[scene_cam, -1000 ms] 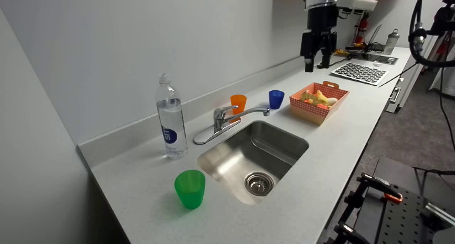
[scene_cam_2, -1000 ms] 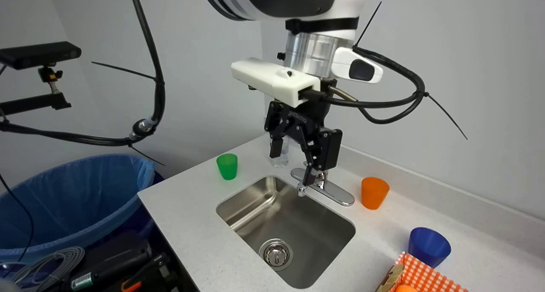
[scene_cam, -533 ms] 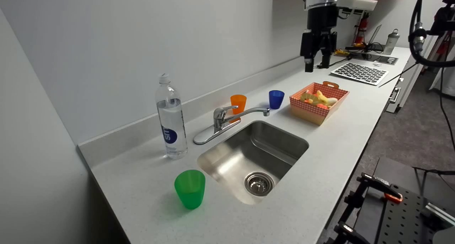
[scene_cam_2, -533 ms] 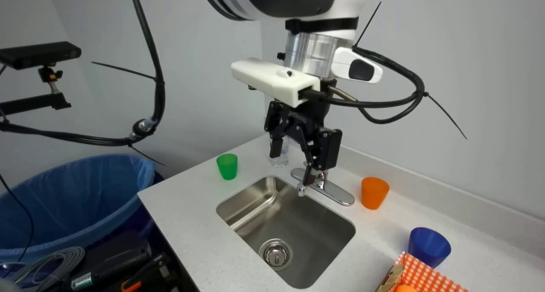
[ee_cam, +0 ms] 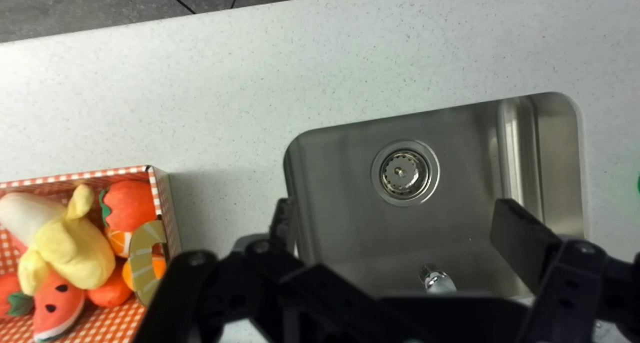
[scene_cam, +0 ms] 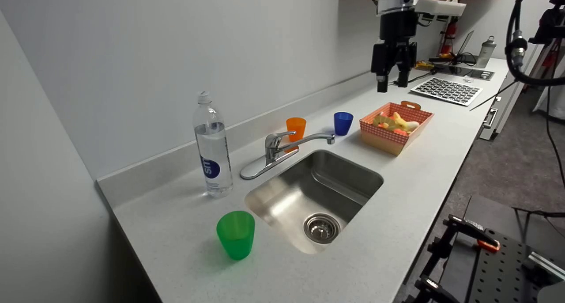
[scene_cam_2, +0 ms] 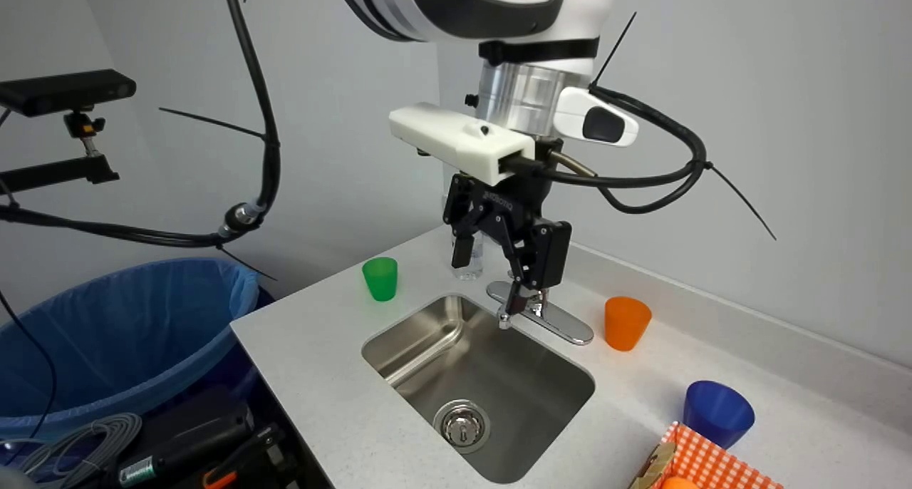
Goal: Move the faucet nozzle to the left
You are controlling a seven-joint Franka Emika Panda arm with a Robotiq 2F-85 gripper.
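Observation:
The faucet nozzle is a slim chrome spout in an exterior view, reaching from its lever base over the sink's back edge towards the blue cup. In an exterior view only the nozzle's tip and part of its base plate show; the gripper hides the rest. My gripper is open and empty, in the air above the counter; it also shows in an exterior view, apart from the faucet. In the wrist view the nozzle's end appears between the widely parted fingers of the gripper, below them.
The steel sink lies before the faucet. A water bottle and green cup stand at one end. An orange cup, blue cup and checkered basket of toy fruit stand at the other. A wall runs behind.
The arm and gripper have shifted very slightly, a little lower in one exterior view and a little left in another. The gripper stays open. The faucet nozzle has not moved.

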